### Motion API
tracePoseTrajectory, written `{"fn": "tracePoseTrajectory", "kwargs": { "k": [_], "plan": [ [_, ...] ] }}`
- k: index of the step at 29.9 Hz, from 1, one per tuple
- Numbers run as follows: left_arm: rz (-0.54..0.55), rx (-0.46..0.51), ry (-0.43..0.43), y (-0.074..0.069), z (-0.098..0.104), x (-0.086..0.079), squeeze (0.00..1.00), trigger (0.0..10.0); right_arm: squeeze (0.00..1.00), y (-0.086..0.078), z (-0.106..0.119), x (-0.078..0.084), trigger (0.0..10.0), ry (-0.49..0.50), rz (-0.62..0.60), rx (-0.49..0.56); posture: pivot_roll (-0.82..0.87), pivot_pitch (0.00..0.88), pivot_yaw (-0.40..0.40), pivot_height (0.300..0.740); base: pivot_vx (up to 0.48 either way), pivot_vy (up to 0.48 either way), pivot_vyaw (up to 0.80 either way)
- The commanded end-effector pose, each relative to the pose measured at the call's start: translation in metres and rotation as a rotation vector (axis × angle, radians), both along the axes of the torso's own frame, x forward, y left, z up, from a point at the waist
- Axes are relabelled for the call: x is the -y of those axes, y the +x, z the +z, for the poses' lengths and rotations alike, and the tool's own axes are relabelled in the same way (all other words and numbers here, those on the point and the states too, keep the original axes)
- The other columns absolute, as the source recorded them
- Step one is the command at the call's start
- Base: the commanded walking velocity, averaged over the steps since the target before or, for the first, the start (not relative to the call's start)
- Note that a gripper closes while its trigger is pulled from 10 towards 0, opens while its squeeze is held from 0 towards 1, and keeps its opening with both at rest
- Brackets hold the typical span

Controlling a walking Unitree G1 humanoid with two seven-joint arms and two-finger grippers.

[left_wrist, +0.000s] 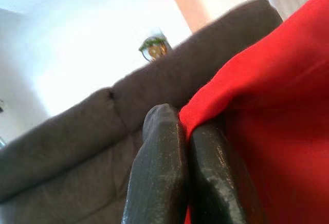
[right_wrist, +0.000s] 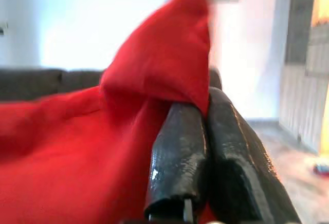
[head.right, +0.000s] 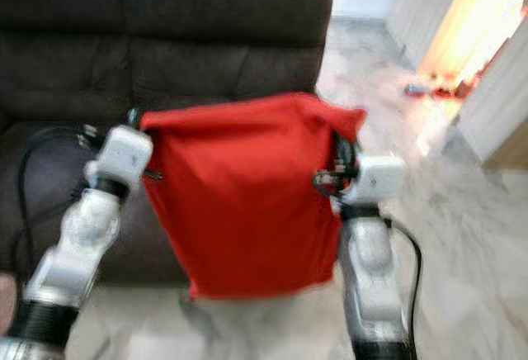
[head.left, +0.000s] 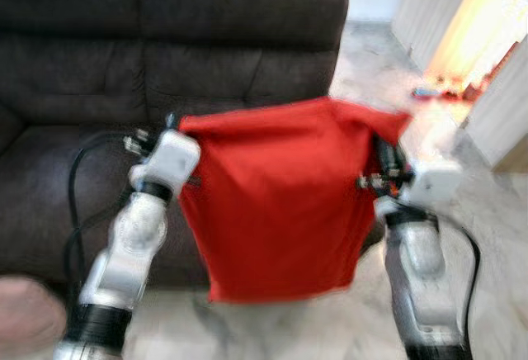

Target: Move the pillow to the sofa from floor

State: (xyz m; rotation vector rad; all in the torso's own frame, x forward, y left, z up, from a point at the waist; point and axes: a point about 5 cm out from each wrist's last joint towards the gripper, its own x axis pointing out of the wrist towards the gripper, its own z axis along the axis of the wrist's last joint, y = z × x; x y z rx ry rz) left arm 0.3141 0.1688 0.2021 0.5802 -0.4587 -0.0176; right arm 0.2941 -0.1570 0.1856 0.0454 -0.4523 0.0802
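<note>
We hold the red pillow (head.left: 276, 207) in front of the dark sofa (head.left: 99, 54); left gripper (left_wrist: 186, 131) and right gripper (right_wrist: 205, 111) each pinch one upper corner tightly.

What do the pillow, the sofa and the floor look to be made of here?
Pillow: red woven cloth, matte; it hangs limp and creases where both grippers pinch its top corners. Sofa: dark brown fabric, probably suede-like microfibre, matte with soft tufted dimples. Floor: pale polished stone or tile, likely marble, with grey veining and a sheen.
</note>
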Motion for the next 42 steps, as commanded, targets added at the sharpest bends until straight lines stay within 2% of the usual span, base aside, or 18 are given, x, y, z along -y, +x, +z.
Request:
{"fn": "tracePoseTrajectory", "kwargs": {
  "k": [1,7,12,14,17,26,34,42],
  "plan": [
    [-0.046,0.15,-0.026,-0.004,0.037,0.011,0.0,10.0,0.0,-0.003,0.023,0.005,10.0,0.004,-0.015,0.089,0.05,0.0,-0.056,0.74,0.349,0.0,0.0],
    [-0.027,0.192,-0.022,-0.003,0.051,0.011,0.0,10.0,0.0,-0.003,0.042,-0.007,10.0,-0.006,0.043,0.147,0.05,0.0,-0.06,0.74,0.358,0.0,0.0],
    [-0.016,0.211,-0.028,-0.003,0.059,0.009,0.0,10.0,0.0,-0.004,0.048,-0.011,10.0,-0.009,0.07,0.16,0.05,0.0,-0.061,0.74,0.361,0.0,0.0],
    [-0.015,0.232,-0.029,-0.004,0.067,0.009,0.0,10.0,0.0,-0.007,0.055,-0.024,10.0,-0.038,0.14,0.18,0.05,0.0,-0.064,0.74,0.36,0.0,0.68],
    [-0.016,0.235,-0.03,-0.005,0.068,0.01,0.0,10.0,0.0,-0.009,0.054,-0.029,10.0,-0.057,0.183,0.175,0.05,0.0,-0.064,0.74,0.363,0.0,0.8],
    [-0.011,0.223,-0.035,-0.004,0.066,0.009,0.0,10.0,0.0,-0.008,0.054,-0.025,10.0,-0.049,0.174,0.158,0.05,0.0,-0.066,0.74,0.36,0.0,0.09],
    [-0.01,0.23,-0.036,-0.004,0.069,0.009,0.0,10.0,0.0,-0.011,0.063,-0.033,10.0,-0.07,0.212,0.19,0.05,0.0,-0.067,0.74,0.36,0.0,0.08],
    [-0.014,0.227,-0.038,-0.004,0.069,0.01,0.0,10.0,0.0,-0.01,0.062,-0.031,10.0,-0.067,0.207,0.185,0.05,0.0,-0.067,0.74,0.36,0.0,0.26]
  ]
}}
